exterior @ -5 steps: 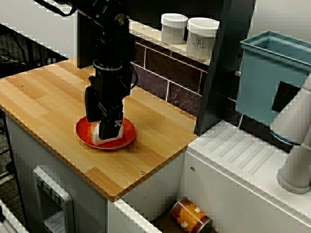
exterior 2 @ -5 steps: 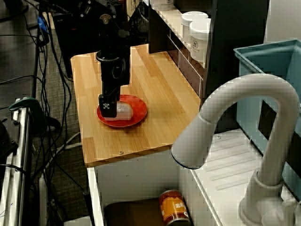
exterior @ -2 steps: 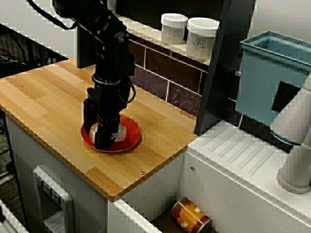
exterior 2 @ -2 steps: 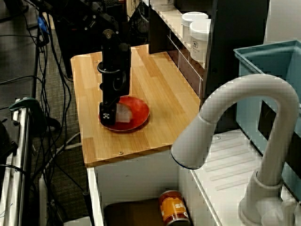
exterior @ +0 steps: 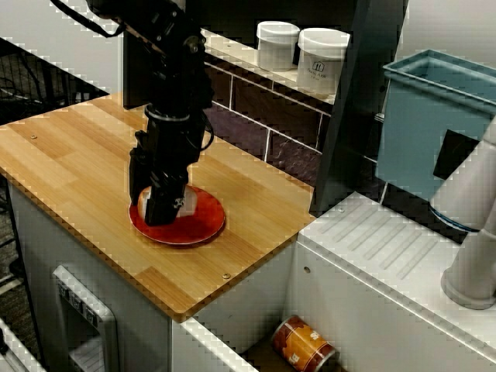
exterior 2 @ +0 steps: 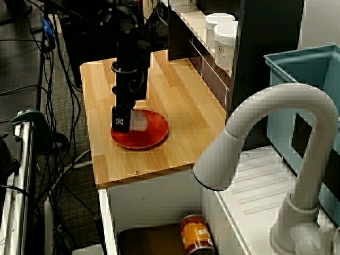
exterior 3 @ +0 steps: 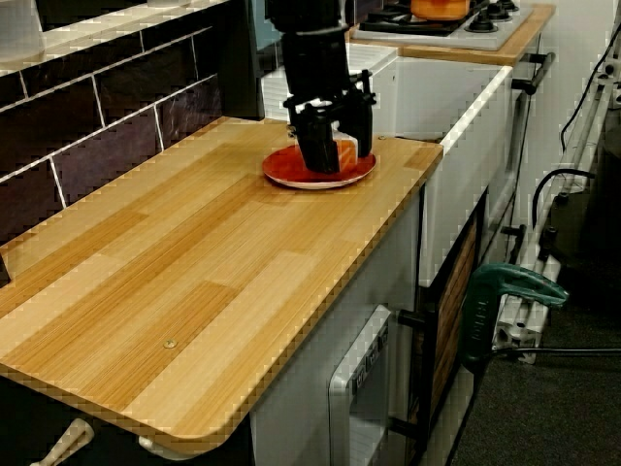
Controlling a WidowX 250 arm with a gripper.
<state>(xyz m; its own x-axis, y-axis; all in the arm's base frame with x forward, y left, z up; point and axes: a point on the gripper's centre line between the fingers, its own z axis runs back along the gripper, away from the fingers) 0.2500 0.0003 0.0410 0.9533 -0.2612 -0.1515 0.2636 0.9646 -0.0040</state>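
Black robot gripper (exterior 3: 339,156) is hanging upright over the round red plate (exterior: 200,229), fingers clamping a small whitish, rounded, translucent object (exterior 2: 139,121). In the low view along the counter the object is showing between the two dark fingers. The other views do not show whether its underside is touching the plate or sitting just above it. The plate is lying on the light wooden countertop (exterior: 70,147), near the front edge and toward the sink end. Two white lidded jars (exterior: 277,45) are standing side by side on the shelf behind, well apart from the gripper. A teal plastic bin (exterior: 434,116) is sitting beyond the dark post. An orange-labelled can (exterior: 304,345) is lying below counter level.
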